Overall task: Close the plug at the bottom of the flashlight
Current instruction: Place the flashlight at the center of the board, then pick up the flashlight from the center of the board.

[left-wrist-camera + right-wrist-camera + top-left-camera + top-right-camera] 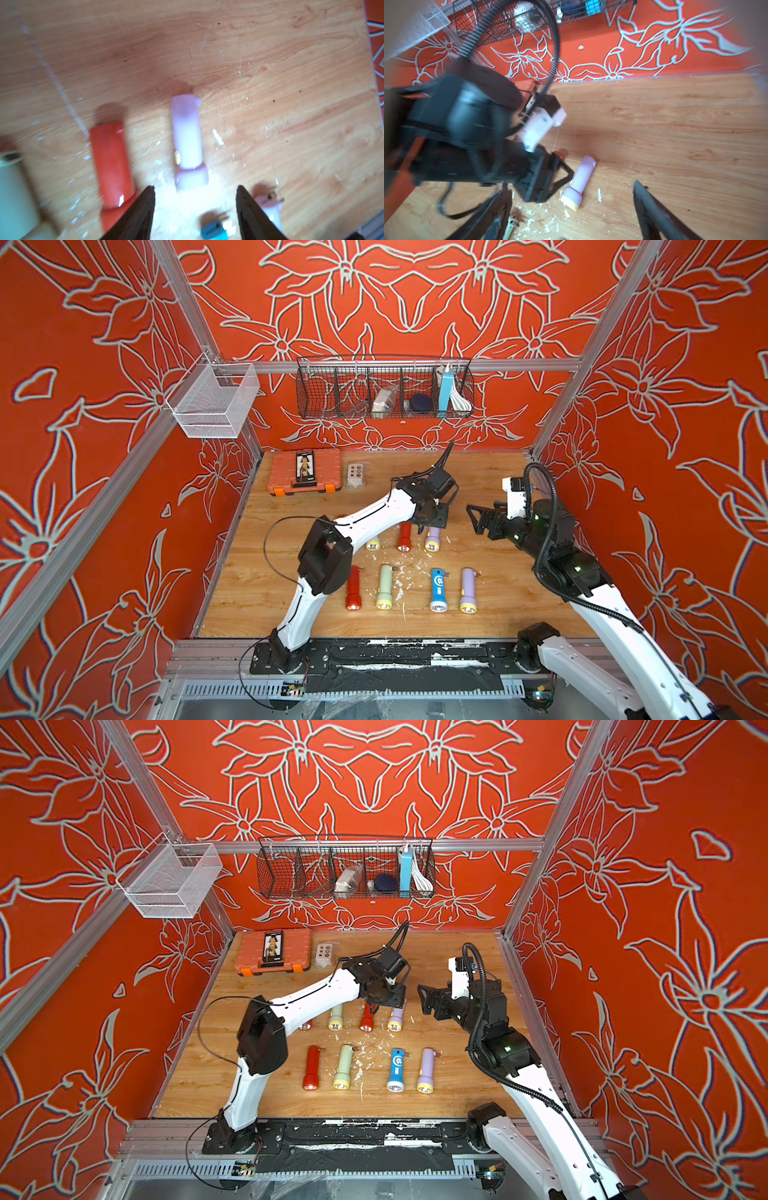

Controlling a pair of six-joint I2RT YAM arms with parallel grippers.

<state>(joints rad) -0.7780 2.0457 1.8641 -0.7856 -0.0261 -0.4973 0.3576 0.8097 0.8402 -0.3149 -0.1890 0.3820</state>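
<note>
A purple flashlight [433,538] [396,1020] lies in the back row on the wooden table, lens toward the front. In the left wrist view the purple flashlight [187,135] shows a small nub [197,101] at its top end; blur hides how the plug sits. My left gripper [434,519] [195,193] hovers just above it, open, with nothing between its fingers. My right gripper [473,519] [571,185] hangs open to the right of it, off the table and empty. The right wrist view shows the purple flashlight [581,176] beside the left gripper [546,182].
A red flashlight [404,540] and a yellow-green one [372,543] lie left of the purple one. In front lie red [353,588], green [385,587], blue [438,589] and purple [468,590] flashlights. White crumbs [401,568] litter the wood. An orange case [305,470] stands at the back left.
</note>
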